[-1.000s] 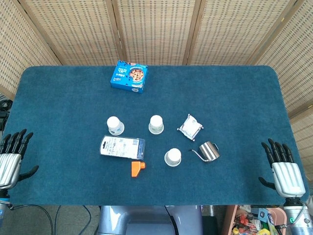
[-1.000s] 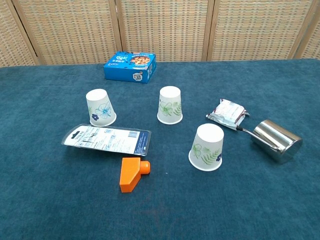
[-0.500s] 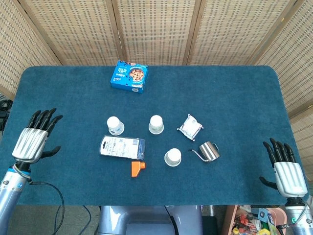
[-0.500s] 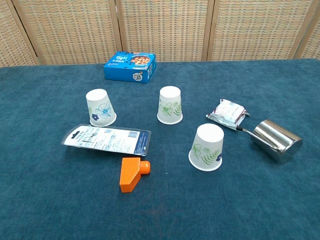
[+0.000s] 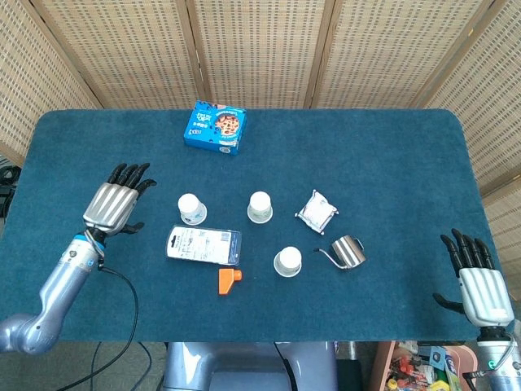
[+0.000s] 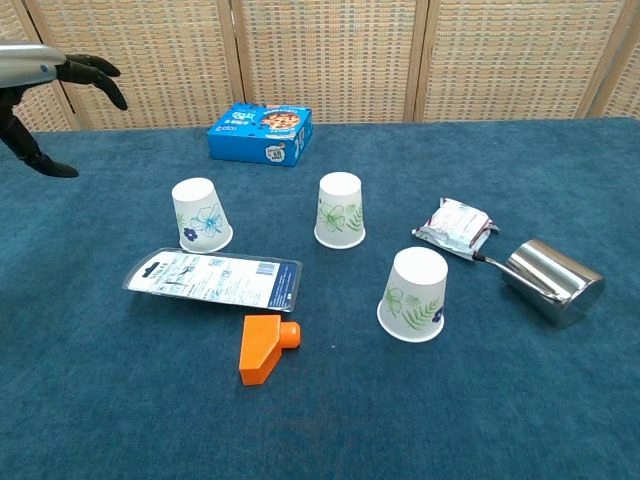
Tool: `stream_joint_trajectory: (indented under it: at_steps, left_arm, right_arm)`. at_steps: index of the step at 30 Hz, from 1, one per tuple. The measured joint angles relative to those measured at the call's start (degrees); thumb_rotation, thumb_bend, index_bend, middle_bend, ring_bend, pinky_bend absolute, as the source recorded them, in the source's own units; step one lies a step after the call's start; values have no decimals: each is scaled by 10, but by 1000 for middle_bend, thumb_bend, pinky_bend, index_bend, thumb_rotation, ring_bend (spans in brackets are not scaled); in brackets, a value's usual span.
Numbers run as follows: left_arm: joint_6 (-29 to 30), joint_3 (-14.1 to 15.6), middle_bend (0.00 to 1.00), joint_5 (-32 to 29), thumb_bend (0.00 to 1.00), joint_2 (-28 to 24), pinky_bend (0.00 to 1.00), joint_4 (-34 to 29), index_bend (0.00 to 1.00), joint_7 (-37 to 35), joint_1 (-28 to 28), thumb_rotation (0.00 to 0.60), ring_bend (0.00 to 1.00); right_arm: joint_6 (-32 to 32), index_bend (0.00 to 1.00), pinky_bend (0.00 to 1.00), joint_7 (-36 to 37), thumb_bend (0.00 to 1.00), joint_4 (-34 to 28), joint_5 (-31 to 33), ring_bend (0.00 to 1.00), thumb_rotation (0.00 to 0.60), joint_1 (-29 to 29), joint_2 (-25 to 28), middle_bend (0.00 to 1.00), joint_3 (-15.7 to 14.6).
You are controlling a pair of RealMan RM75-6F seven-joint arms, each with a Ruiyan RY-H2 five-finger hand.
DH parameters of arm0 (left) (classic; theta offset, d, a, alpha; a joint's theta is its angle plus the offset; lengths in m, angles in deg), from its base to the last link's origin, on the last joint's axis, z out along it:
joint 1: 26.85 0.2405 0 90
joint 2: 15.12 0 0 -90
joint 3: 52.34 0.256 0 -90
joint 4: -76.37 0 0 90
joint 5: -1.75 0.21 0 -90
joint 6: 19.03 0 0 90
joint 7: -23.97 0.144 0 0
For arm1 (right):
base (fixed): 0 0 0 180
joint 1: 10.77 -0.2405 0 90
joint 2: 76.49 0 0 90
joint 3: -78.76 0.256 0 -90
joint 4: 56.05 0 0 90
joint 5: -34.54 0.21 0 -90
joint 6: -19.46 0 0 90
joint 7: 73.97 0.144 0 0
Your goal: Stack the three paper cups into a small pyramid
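Three upturned cups (image 6: 340, 210) on table (image 6: 520, 400)

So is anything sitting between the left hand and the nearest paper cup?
Nothing visible: the left hand is open over bare cloth beside the blue-flowered cup. The blister pack lies nearer the robot, off that line.

Three separate upturned floral paper cups (image 6: 341, 210)

silver left hand (image 5: 114, 204), black fingers, grey arm, black cable.
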Motion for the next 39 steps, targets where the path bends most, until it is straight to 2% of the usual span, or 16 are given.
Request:
stream_joint_trajectory:
  at_steps: [7,19,34,39]
  left_arm:
    - [-20,8,0,-112,233,49,0,40,213,72,-71,600,0]
    - [-34,28,0,-226,233,123,0,113,214,132,-165,600,0]
    - [-37,55,0,-275,238,178,0,180,239,145,-222,600,0]
    - [-39,59,0,-281,276,188,0,195,311,145,-230,600,0]
  right_arm:
    - [-4,0,0,20,70,7,8,0,600,0,3,0,3]
    - [-17,0,0,55,70,23,26,0,600,-2,8,0,10]
    - [-30,0,0,95,70,36,40,0,600,-3,13,0,15]
    - [-27,0,0,103,70,35,38,0,600,-1,16,0,16]
